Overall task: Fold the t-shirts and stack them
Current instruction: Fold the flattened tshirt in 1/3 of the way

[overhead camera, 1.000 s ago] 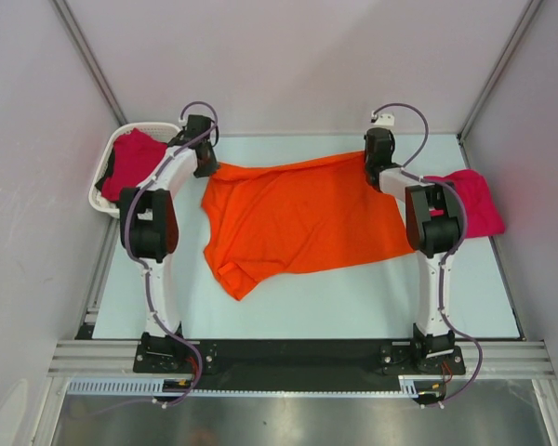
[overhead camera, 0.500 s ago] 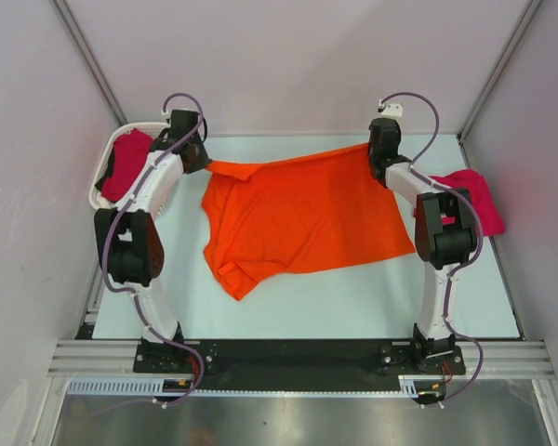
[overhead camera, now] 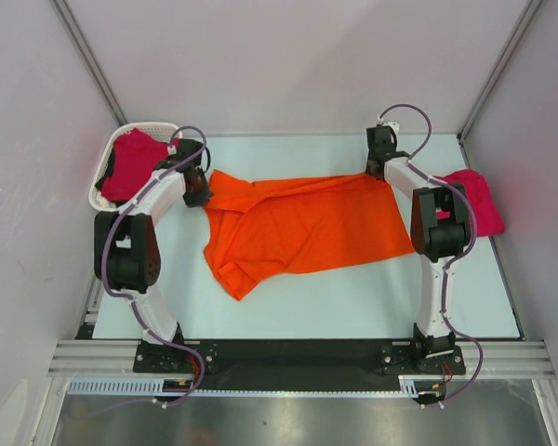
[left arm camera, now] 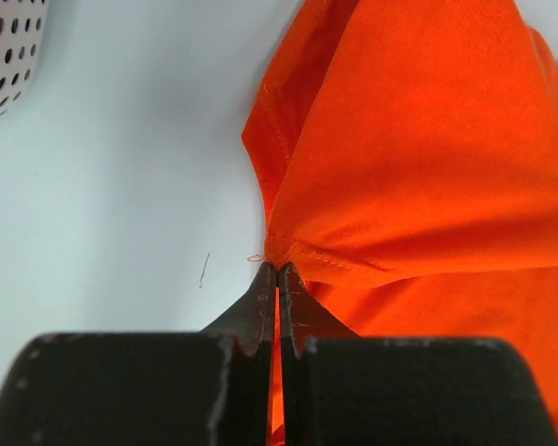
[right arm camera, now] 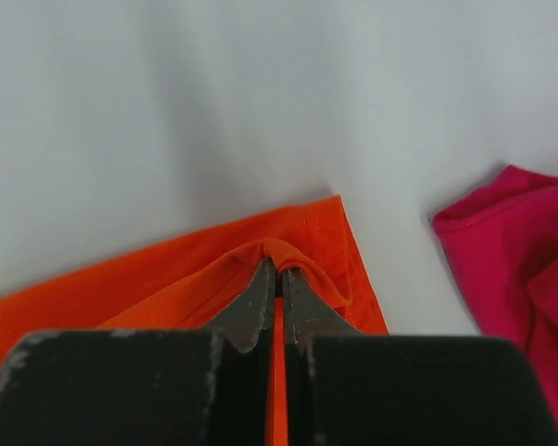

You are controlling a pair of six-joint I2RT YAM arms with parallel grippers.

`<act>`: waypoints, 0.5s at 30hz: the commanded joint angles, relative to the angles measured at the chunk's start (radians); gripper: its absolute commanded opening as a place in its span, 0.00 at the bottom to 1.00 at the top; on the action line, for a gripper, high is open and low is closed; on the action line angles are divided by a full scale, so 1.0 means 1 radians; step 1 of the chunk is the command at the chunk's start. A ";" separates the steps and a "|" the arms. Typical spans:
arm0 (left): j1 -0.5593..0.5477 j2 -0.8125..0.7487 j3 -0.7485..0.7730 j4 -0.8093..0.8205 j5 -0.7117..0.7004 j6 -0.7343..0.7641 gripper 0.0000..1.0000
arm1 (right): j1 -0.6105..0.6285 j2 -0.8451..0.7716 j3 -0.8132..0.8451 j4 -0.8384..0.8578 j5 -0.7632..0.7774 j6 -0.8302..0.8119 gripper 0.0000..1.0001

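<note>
I've got the bright orange cloth t-shirt (overhead camera: 302, 228) spread across the middle of the pale table (overhead camera: 353, 297), long side running left to right, with its far edge rolled over into a loose fold. My left end effector (left arm camera: 277, 269) is pinched tight on the shirt's far-left corner. On the wrist view the two black fingers meet right on the stitched hem, and the cloth drapes away from them to the right. My right end effector (right arm camera: 279, 271) is clamped the same way on the far-right corner, with a small ridge of orange cloth caught between its tips. Both corners sit low, though I can't tell whether they touch the table.

Over on the left, the white perforated plastic basket (overhead camera: 97, 186) sits at the table's far-left corner, just beside the left arm, with a crimson-pink shirt (overhead camera: 130, 167) crumpled inside. A second crimson-pink shirt (overhead camera: 479, 206) lies on the right side of the table, partly behind the right arm. It's near the orange corner, with a strip of bare table between them.
</note>
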 commanded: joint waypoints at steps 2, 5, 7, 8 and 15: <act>-0.004 0.021 -0.013 -0.002 -0.008 -0.015 0.00 | -0.018 0.039 0.088 -0.146 -0.030 0.031 0.00; -0.008 0.030 -0.033 -0.004 -0.013 -0.021 0.00 | -0.023 0.060 0.103 -0.193 -0.041 0.039 0.00; -0.010 0.035 -0.039 -0.004 -0.013 -0.024 0.00 | -0.021 0.067 0.112 -0.221 -0.046 0.046 0.00; -0.012 0.039 -0.042 -0.004 -0.008 -0.022 0.00 | -0.021 0.070 0.112 -0.225 -0.046 0.048 0.00; -0.019 0.049 -0.094 -0.002 -0.021 -0.038 0.00 | -0.021 0.082 0.108 -0.294 -0.014 0.074 0.00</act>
